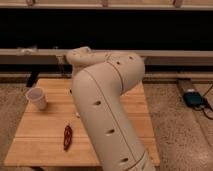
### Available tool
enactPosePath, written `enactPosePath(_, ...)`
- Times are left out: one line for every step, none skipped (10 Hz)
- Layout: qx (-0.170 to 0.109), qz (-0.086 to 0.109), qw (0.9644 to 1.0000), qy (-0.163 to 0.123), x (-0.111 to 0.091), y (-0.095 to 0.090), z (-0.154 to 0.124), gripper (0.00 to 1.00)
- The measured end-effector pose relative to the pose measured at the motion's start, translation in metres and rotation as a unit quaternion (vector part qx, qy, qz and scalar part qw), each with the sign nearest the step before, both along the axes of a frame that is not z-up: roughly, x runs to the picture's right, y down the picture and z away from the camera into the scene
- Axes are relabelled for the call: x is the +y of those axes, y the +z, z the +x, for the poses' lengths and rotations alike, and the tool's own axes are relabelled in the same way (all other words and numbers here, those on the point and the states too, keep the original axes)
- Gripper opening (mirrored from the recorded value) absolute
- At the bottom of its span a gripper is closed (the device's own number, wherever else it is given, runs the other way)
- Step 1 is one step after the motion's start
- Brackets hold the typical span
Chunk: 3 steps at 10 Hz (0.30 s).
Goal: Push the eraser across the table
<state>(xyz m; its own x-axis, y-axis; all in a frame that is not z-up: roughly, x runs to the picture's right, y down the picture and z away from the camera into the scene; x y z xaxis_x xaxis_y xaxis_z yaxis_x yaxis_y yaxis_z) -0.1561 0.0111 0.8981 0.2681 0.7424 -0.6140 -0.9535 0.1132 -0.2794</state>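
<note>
Honestly the big problem here is that the arm (pixel 107 115) is eating up most of the view: it's a fat cream-coloured elbow sweeping right over the middle of the surface (pixel 40 135), so I can't find the eraser anywhere. My guess is it's tucked behind the arm somewhere, but that's only a guess, and it means I can't tell you which way it points or how its long axis runs. The hand isn't really visible either; the arm narrows to a wrist end up near the far edge of the surface, by the dark wall rail (pixel 165 56), and the hand would be beyond or behind that, so whether it's spread wide or pinched narrow I cannot tell. What I can see: a white cup (pixel 37 98) standing upright near the left side, and a red twisted thing (pixel 67 136) lying closer to the near edge, well apart from the cup. What could go wrong, as I see it: with the eraser hidden, a push could catch it off-centre and just spin it instead of sliding it, or miss it entirely. A wide sweep of that bulky arm could also clip the cup and tip it, or drag the red thing along. Pushing toward an edge risks shoving the eraser off onto the floor.
</note>
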Motion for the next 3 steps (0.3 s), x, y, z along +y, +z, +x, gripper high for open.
enactPosePath(0.0,0.0,1.0,-0.001,0.0005,-0.0002,-0.0014,0.8)
enactPosePath(-0.001,-0.001,1.0,-0.001,0.0006,-0.0005,-0.002,0.8)
enactPosePath(0.0,-0.001,1.0,-0.001,0.0009,-0.0003,-0.0014,0.8)
